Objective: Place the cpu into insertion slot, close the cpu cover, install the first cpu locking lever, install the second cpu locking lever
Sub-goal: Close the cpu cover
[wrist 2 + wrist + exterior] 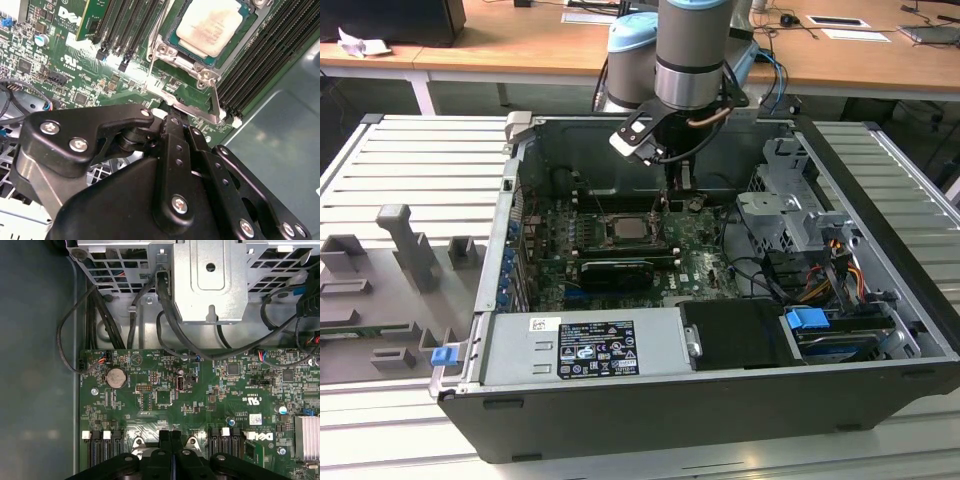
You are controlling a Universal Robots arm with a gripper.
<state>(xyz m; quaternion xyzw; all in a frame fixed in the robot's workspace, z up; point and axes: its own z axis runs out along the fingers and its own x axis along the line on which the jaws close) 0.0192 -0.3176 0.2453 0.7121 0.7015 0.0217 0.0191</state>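
- Wooden desks (520, 45) run along the back of the room; in front of them we see a grey slatted table (420, 160) carrying an open computer case (720, 410) and, on the exterior view's left, a set of grey fixture blocks (405, 245).
- Inside the case we note a green motherboard (200, 400) on the floor, a power supply (590, 345) along the near wall and a metal drive cage (780, 215) on the exterior view's right.
- We find the cpu (210, 25) seated flat in the insertion slot (598, 230), its silvery top facing up and its green edge showing all round.
- Around the chip lies the cpu cover (165, 52), a silvery frame that appears to rest flat on the socket (we cannot tell whether it is fully latched).
- A thin metal locking lever (216, 97) runs from the socket's corner towards the arm, beside the long black memory slots (260, 55).
- We see the gripper (172, 120) lowered into the case just beside the socket, its tip at the lever's end piece; whether tip and metal touch we cannot tell.
- In the first wrist view the two fingers (164, 440) press side by side with only a seam between them, so we read the tool as closed, with nothing visibly held.
- Beyond the fingers that view shows a coin battery (116, 376), black cables (70, 340) and a finned heat sink (306, 437).
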